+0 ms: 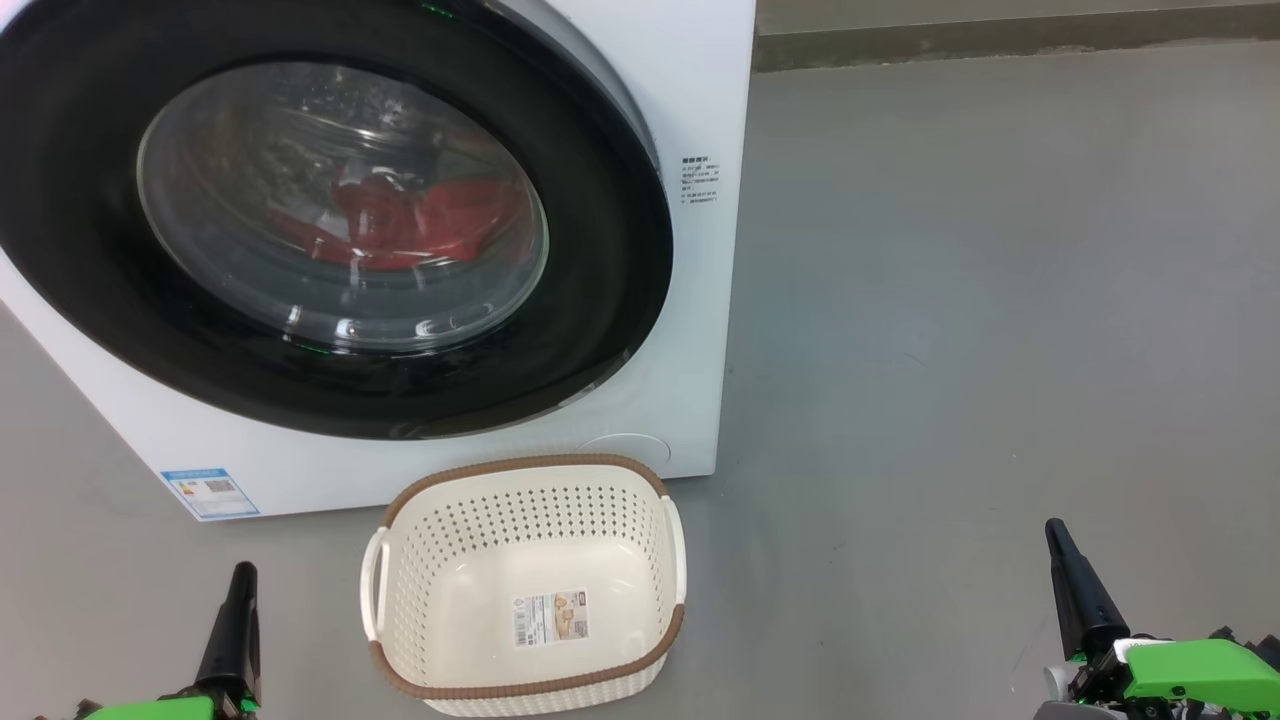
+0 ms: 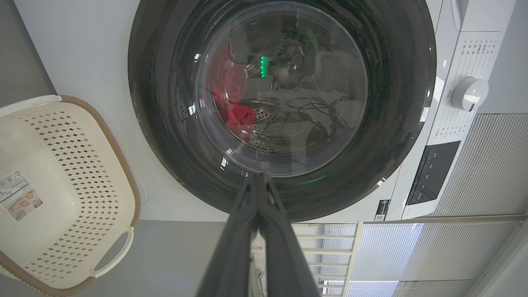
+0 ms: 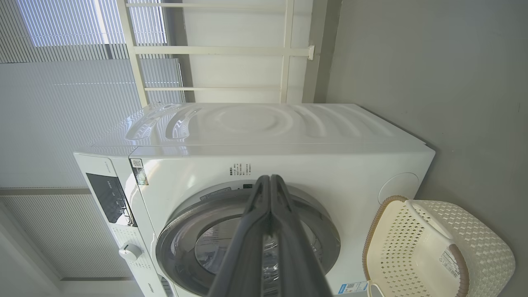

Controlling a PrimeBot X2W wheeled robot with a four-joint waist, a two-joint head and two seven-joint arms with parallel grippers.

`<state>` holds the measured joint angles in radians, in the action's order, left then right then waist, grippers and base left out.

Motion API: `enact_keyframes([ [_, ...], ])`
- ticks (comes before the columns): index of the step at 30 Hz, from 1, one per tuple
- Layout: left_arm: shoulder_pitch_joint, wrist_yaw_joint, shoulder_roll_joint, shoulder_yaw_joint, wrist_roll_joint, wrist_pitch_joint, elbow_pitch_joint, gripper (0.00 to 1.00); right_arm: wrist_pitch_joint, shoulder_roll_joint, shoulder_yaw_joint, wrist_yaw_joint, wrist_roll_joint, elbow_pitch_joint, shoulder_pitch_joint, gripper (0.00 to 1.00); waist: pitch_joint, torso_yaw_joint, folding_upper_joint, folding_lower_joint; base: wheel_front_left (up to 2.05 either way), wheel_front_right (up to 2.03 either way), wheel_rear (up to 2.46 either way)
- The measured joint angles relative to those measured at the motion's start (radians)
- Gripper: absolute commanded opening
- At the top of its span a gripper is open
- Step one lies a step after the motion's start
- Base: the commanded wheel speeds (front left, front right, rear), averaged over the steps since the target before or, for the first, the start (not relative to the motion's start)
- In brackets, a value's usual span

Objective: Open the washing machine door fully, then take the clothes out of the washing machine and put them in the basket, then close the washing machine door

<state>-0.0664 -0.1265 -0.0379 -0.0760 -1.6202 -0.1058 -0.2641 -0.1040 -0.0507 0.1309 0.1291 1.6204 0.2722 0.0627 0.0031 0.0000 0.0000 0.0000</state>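
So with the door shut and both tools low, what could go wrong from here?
1. The washing machine door has a smooth glossy rim; the shut left tool or right tool may slip off it.
2. The basket stands close under the door, so reaching in might knock it.
3. The red clothes may overhang the small basket and drop onto the floor.

You have one washing machine (image 1: 700,100) with one washing machine door (image 1: 600,300), and one basket (image 1: 530,468). You can count two grippers, the left gripper (image 1: 243,572) and the right gripper (image 1: 1054,530), plus one sticker (image 1: 551,617) in the basket and one blue label (image 1: 210,492). Red clothes (image 1: 420,220) show through the door, but how many pieces you cannot tell.
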Motion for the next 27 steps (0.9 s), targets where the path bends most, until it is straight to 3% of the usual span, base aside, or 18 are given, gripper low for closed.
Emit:
enact_keyframes([
  [27,0.0,0.0,0.0,-0.002,0.003,0.0,0.0,0.0,0.0,0.002,0.002,0.0,-0.004,0.0,0.0,0.0,0.0,0.0,0.0,0.0,0.0,0.0,0.0],
])
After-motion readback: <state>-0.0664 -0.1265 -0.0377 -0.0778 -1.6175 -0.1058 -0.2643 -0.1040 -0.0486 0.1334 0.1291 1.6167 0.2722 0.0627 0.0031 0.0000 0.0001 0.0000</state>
